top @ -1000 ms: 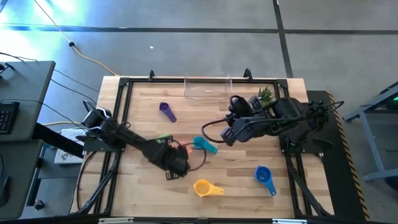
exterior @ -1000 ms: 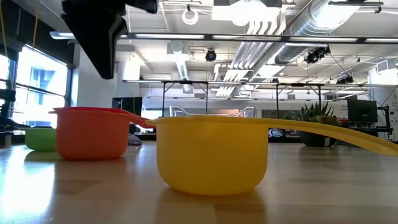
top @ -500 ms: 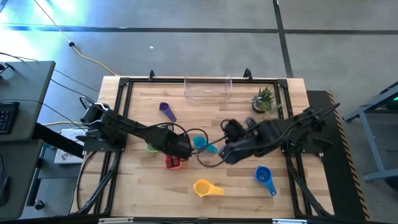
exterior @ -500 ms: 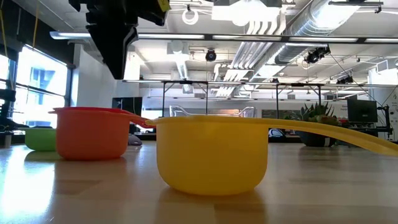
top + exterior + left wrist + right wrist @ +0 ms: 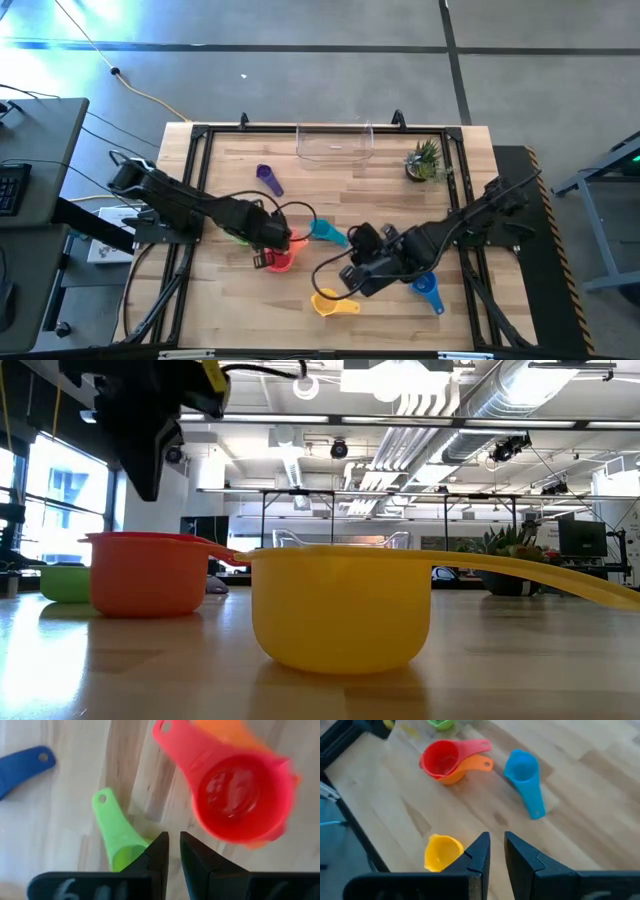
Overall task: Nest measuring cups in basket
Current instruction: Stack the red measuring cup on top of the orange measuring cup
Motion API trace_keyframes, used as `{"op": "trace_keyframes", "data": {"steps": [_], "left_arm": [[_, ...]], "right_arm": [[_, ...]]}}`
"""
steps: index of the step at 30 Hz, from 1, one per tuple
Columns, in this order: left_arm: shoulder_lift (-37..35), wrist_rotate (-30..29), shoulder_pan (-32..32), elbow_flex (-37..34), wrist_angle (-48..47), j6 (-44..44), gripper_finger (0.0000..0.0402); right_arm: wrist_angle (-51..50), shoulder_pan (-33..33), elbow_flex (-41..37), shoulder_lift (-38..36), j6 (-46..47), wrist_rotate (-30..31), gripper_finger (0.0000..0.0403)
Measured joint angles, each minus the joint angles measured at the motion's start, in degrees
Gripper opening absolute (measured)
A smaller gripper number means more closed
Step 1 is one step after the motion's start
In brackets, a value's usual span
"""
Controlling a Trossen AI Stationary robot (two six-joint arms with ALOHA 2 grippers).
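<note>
Since the earlier frame the right tool, tips nearly together and empty, has swung down beside the yellow plastic measuring cup, while the left tool, likewise narrowed, hangs over the red plastic cup on the wooden tabletop.

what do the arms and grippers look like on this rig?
Both arms are dark, jointed, with a black cable looping off each. The left gripper and right gripper each have two black, wedge-shaped fingers on a flat black bar. The left arm shows a yellow mark in the low view.
</note>
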Motion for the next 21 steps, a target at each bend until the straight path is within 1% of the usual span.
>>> {"op": "trace_keyframes", "data": {"steps": [2,4,7,13,21], "left_arm": [[-2.0,0.5,0.0,-1.7,3.8,-1.1,0.0039],[-2.8,0.6,0.4,-2.6,5.2,-1.4,0.0039],[-2.8,0.6,1.3,-2.8,5.4,-2.4,0.0039],[-0.1,0.6,3.6,-2.8,6.0,-2.1,0.0039],[0.4,2.4,7.3,-2.8,7.3,-1.2,0.0039]], "right_arm": [[5.9,-0.1,-3.0,0.0,-0.1,-0.3,0.0048],[11.9,-0.7,-6.4,0.0,-0.1,-1.0,0.0048],[20.5,-1.6,-11.2,0.0,-0.2,-2.5,0.0048],[39.4,-3.9,-21.0,0.0,-1.7,-5.2,0.0048],[55.1,-7.8,-30.8,0.1,-4.9,-8.6,0.0048]]}}
